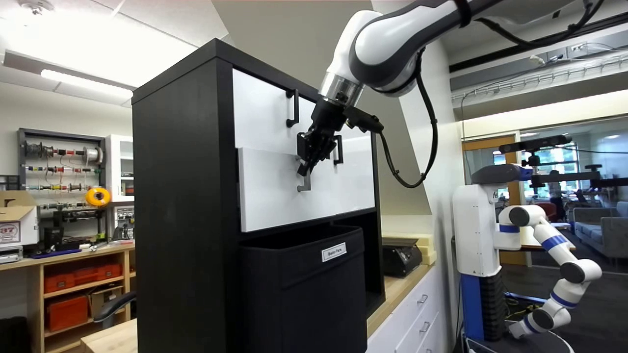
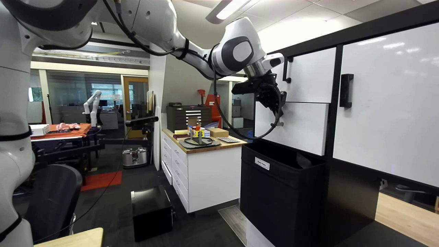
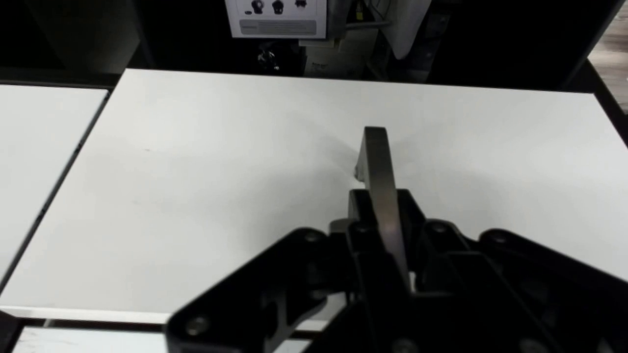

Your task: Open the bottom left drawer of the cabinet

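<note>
White, flat-fronted drawer bears a grey handle.

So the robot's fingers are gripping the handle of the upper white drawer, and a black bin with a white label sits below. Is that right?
Not the upper one: the fingers grip the handle of the lower white drawer, as an exterior view shows. The rest holds: a black bin with a white label sits below.

We classify this place as a robotics lab: we observe a blue-banded robot arm, racked wire spools and a dark, multi-drawer tool chest.
</note>
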Controlling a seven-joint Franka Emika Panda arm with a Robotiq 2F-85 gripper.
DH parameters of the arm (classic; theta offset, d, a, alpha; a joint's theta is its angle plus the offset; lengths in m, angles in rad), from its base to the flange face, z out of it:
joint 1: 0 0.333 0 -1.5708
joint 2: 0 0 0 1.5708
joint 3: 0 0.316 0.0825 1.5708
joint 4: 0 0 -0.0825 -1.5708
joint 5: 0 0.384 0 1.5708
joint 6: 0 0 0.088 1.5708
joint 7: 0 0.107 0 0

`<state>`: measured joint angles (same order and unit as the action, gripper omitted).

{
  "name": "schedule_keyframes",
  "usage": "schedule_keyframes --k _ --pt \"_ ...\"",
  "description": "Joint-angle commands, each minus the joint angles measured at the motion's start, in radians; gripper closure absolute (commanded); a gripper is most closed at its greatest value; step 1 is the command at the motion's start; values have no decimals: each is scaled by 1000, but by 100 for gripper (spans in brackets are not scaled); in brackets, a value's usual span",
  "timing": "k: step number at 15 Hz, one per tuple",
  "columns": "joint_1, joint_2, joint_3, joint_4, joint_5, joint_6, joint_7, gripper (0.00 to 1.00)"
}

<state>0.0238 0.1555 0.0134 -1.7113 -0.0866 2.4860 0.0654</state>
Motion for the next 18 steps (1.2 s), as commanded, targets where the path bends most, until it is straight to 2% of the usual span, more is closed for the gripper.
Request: schedule_keyframes --k 1,18 --pt "-9 -76 -12 -125 6 31 0 96" --pt "-26 -318 -21 -411 54 16 5 96"
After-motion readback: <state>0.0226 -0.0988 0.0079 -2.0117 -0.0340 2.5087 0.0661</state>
